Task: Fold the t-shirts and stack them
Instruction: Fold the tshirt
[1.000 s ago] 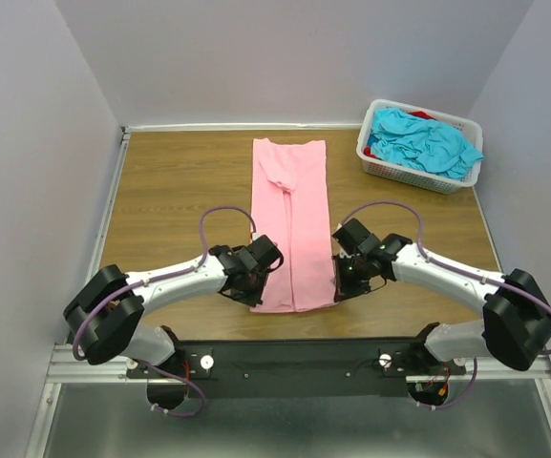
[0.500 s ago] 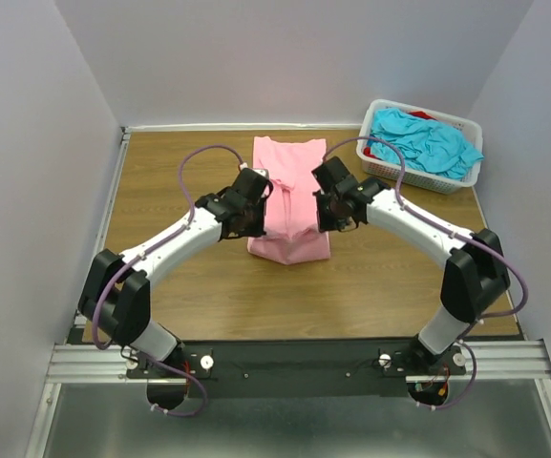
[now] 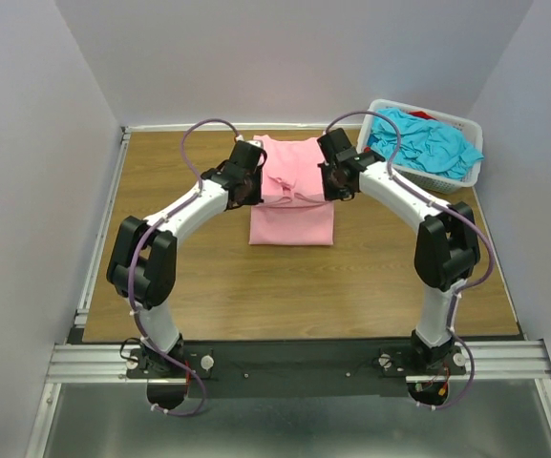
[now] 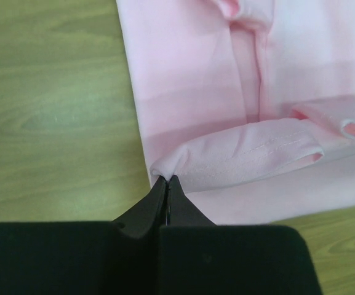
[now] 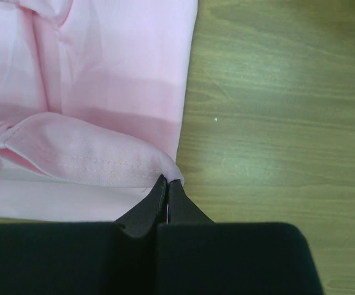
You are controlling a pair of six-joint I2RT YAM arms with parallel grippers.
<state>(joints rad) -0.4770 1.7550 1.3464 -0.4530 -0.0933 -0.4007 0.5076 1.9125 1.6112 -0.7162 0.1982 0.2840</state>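
Observation:
A light pink t-shirt [image 3: 292,205] lies on the wooden table, its near part doubled over towards the far end. My left gripper [image 3: 255,186] is shut on the left corner of the folded hem [image 4: 165,178]. My right gripper [image 3: 329,181] is shut on the right corner of the pink t-shirt [image 5: 168,177]. Both hold the hem a little above the lower layer, which shows pink in the left wrist view [image 4: 189,80] and the right wrist view [image 5: 122,67]. Turquoise t-shirts [image 3: 428,143] and a bit of red cloth [image 3: 420,115] lie in the basket.
A white slotted plastic basket [image 3: 409,174] stands at the back right of the table. The wooden table [image 3: 180,277] is bounded by grey walls at the back and both sides.
Both grippers have carried the pink shirt's near hem away from the arm bases towards the far end, folding the long strip in half.

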